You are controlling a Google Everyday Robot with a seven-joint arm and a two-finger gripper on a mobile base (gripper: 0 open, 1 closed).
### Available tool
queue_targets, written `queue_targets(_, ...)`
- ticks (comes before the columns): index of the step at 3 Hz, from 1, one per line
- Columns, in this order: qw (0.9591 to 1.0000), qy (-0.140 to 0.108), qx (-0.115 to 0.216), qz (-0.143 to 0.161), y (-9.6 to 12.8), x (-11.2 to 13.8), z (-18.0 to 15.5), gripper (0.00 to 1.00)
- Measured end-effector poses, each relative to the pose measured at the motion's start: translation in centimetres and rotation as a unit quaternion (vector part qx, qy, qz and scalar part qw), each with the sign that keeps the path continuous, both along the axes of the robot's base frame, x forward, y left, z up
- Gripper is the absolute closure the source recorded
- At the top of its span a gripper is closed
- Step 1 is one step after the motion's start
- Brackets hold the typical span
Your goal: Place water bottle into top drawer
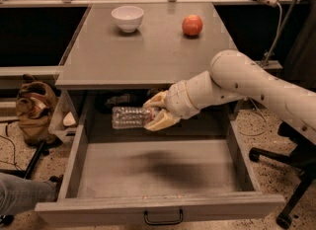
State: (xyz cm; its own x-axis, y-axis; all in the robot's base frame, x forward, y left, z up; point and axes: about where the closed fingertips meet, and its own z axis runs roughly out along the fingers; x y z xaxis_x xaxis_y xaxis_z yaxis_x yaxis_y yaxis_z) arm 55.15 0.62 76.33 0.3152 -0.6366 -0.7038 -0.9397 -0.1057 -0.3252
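Note:
The clear ribbed water bottle (129,117) lies level in the air over the back of the open top drawer (163,172), just under the tabletop's front edge. My gripper (157,112) is shut on the bottle's right end, with cream fingers (165,121) above and below it. The arm reaches in from the right. The drawer is pulled fully out, its grey flat bottom bare, and its black handle (163,218) shows at the centre of the front panel. The bottle's cap end is hidden in the gripper.
A white bowl (128,18) and a red apple (192,25) sit on the grey tabletop (148,51). A brown bag (35,109) lies on the floor at left. A black chair base (284,170) stands at right. A person's leg (19,194) shows at the lower left.

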Motion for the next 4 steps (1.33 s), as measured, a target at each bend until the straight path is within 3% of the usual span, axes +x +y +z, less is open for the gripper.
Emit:
queue_targets(1, 0.998, 0.048, 0.022, -0.033, 1.2, -2.8, -2.5, 1.0)
queue_targets(2, 0.9952, 0.074, 0.038, -0.051, 2.9, -4.2, -4.7, 1.0)
queue_targets(3, 0.9941, 0.084, 0.018, -0.067, 4.1, -4.5, -7.2, 1.0)
queue_targets(4, 0.9921, 0.092, -0.014, -0.084, 3.7, -4.6, -9.4, 1.0)
